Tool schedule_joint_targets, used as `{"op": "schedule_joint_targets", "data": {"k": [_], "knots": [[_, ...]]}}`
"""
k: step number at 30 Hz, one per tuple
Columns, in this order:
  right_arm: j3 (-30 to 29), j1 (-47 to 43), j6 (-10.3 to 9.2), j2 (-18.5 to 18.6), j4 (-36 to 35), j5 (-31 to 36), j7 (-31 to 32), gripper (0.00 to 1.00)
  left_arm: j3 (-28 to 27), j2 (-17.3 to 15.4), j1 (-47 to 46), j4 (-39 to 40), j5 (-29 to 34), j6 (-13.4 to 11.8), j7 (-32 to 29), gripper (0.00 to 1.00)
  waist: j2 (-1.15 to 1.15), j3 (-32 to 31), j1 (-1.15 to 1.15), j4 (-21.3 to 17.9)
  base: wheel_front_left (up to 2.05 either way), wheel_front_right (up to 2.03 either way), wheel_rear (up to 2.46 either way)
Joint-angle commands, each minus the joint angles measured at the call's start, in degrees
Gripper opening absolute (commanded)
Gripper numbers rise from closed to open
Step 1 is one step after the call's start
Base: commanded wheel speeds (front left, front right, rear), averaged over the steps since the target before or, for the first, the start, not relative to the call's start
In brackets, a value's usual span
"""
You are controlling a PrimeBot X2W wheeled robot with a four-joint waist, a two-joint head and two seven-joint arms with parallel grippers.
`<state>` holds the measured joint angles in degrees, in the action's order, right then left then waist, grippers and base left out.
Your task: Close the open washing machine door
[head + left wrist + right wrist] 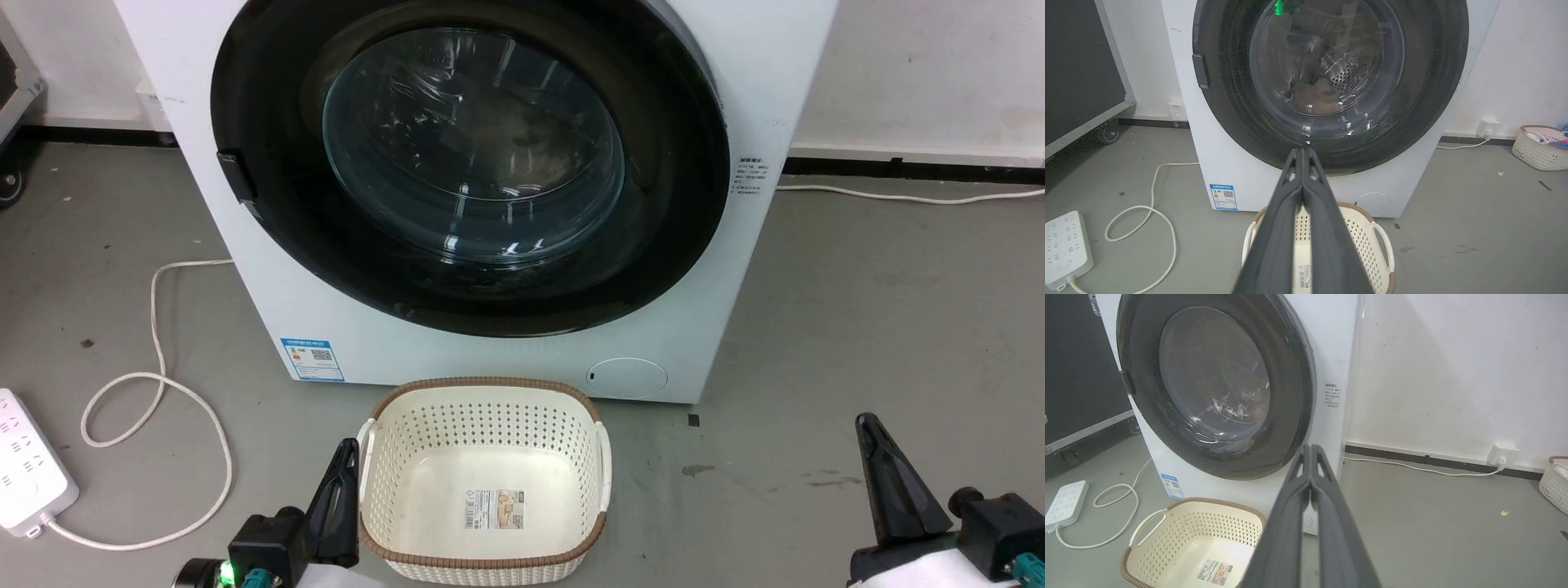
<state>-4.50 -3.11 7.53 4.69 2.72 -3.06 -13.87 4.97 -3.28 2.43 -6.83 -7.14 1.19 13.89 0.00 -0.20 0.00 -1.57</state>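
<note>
Status: washing machine door [473, 163] sits flat against the front of the washing machine [490, 355], black ring covering almost the full width, glass bowl at centre. No gap shows along its edge in the head view or the left wrist view. Can't tell whether it is latched. Door catch [237, 175] is on the ring's left edge. Steel drum holes and a brownish lump [1318, 96] show through the glass in the left wrist view.

Washer stands on the grey floor [882, 327], backed against the white wall. Blue label [311, 359] at its lower left front, small round flap [627, 378] at lower right.

Left gripper [347, 457]: fingers pressed together, nothing between them, just beside the left rim of the cream basket [482, 382]. It is well apart from the door. Right gripper [869, 433]: fingers also together and empty, over bare floor to the right of the basket, clear of the washer.

Basket sits on the floor just in front of the washer, only a printed sticker on its bottom.

White power strip [24, 465] lies at the left edge of the floor, its cable [155, 392] looping toward the washer. Wall socket [1502, 451] and a second basket [1539, 147] are by the wall on the right.
</note>
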Motion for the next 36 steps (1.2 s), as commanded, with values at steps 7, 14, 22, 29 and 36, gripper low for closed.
{"op": "schedule_joint_targets", "data": {"k": [7, 14, 22, 29, 36], "knots": [[0.39, 0.35, -0.01, -0.22, -0.32, 0.37, 0.97, 0.0, -0.44, 0.02, -0.29, 0.64, 0.76, -0.09, -1.04, 0.0, 0.0, 0.01, 0.0, 0.11, 0.0, 0.0, 0.0], [0.73, 0.58, -0.01, -0.35, -0.51, 0.59, 2.02, 0.0, -0.81, 0.05, -0.47, 1.15, 1.29, -0.18, -2.09, 0.0, 0.0, 0.03, 0.0, 0.23, 0.0, 0.0, 0.0], [1.03, 0.78, -0.01, -0.47, -0.69, 0.78, 2.97, 0.0, -1.14, 0.08, -0.62, 1.6, 1.75, -0.26, -3.03, 0.0, 0.0, 0.04, 0.0, 0.33, 0.0, 0.0, 0.0], [1.29, 0.96, -0.01, -0.57, -0.84, 0.96, 3.79, 0.0, -1.43, 0.1, -0.76, 1.99, 2.16, -0.33, -3.85, 0.0, 0.0, 0.05, 0.0, 0.43, 0.0, 0.0, 0.0], [1.55, 1.13, -0.02, -0.67, -0.99, 1.13, 4.61, 0.0, -1.72, 0.13, -0.89, 2.39, 2.56, -0.4, -4.67, 0.0, 0.0, 0.06, 0.0, 0.52, 0.0, 0.0, 0.0]]}}
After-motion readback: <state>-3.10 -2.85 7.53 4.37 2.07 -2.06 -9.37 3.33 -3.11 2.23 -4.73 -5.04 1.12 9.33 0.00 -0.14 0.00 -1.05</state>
